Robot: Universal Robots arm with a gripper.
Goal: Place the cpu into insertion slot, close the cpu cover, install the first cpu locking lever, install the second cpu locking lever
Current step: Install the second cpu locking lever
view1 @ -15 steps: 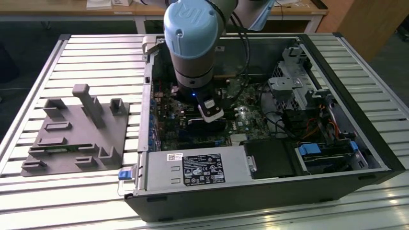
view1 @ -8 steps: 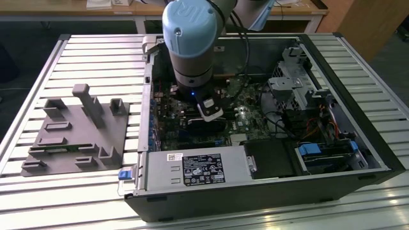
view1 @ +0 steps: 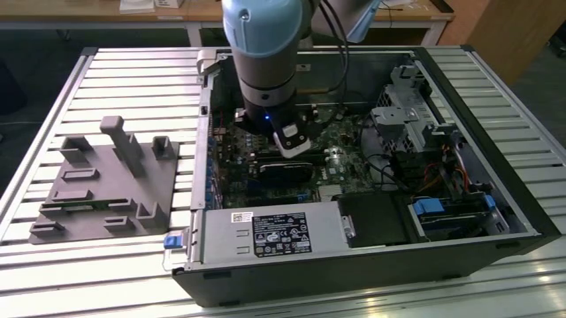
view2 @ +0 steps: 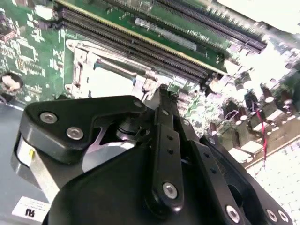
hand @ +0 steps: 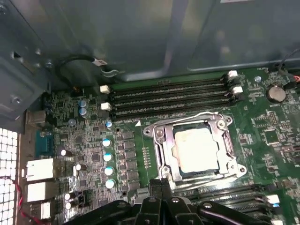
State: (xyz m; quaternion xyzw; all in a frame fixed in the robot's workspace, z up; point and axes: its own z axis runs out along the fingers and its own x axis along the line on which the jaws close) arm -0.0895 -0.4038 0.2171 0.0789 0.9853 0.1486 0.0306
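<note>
**CPU seated, cover down, my jaws above the socket edge**

Exterior view: my arm (view1: 265, 59) comes down into the open PC case (view1: 372, 265), which lies on a slatted metal table (view1: 53, 106). My gripper (view1: 295, 144) hangs over the green motherboard (view1: 265, 192), approx. in the middle of the case, close to a black card (view1: 285, 171). On the exterior view's left, outside the case, stands a grey fixture (view1: 102, 185) w/ posts and slots. Near the front wall of the case is the power supply (view1: 265, 233) w/ its label.

First wrist view: the cpu (hand: 196, 149) lies flat in the insertion slot (hand: 165, 160), its pale metal top visible through the window of the cpu cover (hand: 224, 154). The cover lies down over the socket, its frame around the chip. Just beside the socket run the long black memory slots (hand: 171, 96). My fingertips (hand: 160, 186) show near the socket edge; they seem pressed together, nothing between them.

Second wrist view: my gripper (view2: 161, 91) body covers much of the picture. The fingers (view2: 166, 136) appear closed together, the tip near the silvery socket frame (view2: 82, 61). If the tip touches the frame, I cannot tell. Memory slots (view2: 136, 42) run behind it.
</note>
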